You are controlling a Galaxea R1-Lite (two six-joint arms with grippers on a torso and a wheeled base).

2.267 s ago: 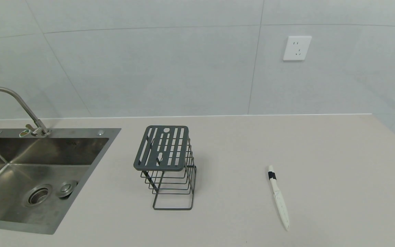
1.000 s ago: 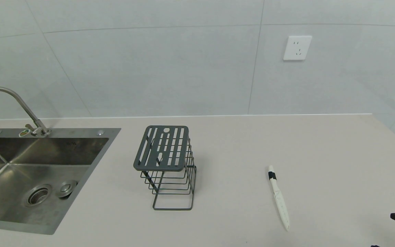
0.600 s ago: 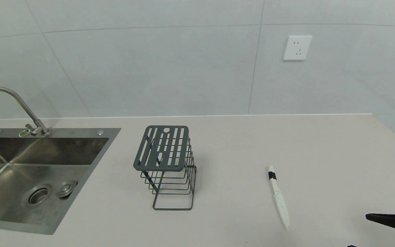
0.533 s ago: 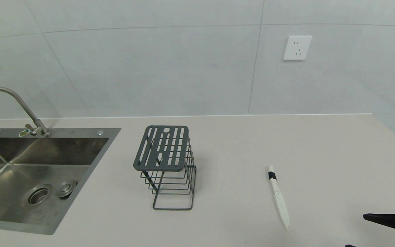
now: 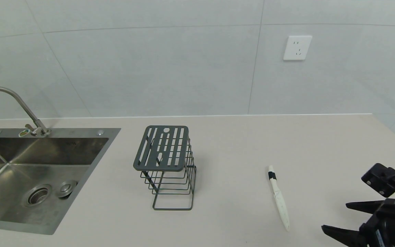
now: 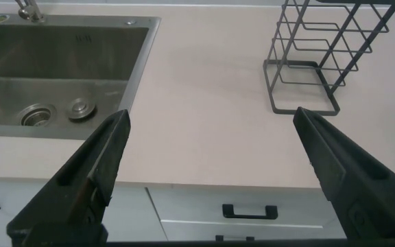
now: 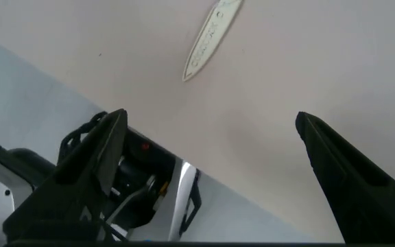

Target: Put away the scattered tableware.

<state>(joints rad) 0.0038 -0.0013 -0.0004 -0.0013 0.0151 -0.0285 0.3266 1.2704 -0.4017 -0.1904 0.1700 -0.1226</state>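
Note:
A white knife [image 5: 278, 197] with a black band lies on the beige counter right of centre, its tip toward the front edge. My right gripper [image 5: 334, 216] hovers open at the counter's front right corner, to the right of the knife and apart from it. In the right wrist view the knife [image 7: 211, 34] lies beyond the open right gripper [image 7: 210, 118]. A dark grey slotted knife rack [image 5: 166, 161] stands in the middle of the counter. My left gripper [image 6: 211, 113] stands open near the counter's front edge, with the rack [image 6: 321, 62] off beyond it and nothing between its fingers.
A steel sink [image 5: 92, 168] with a curved faucet [image 5: 26, 109] takes up the left of the counter; the left wrist view shows the sink [image 6: 60, 62] too. A drawer handle [image 6: 249, 211] sits below the counter edge. A wall socket [image 5: 297, 48] is on the tiled wall.
My right gripper has come into the head view from the lower right and moved left toward the knife. The knife and rack have not moved.

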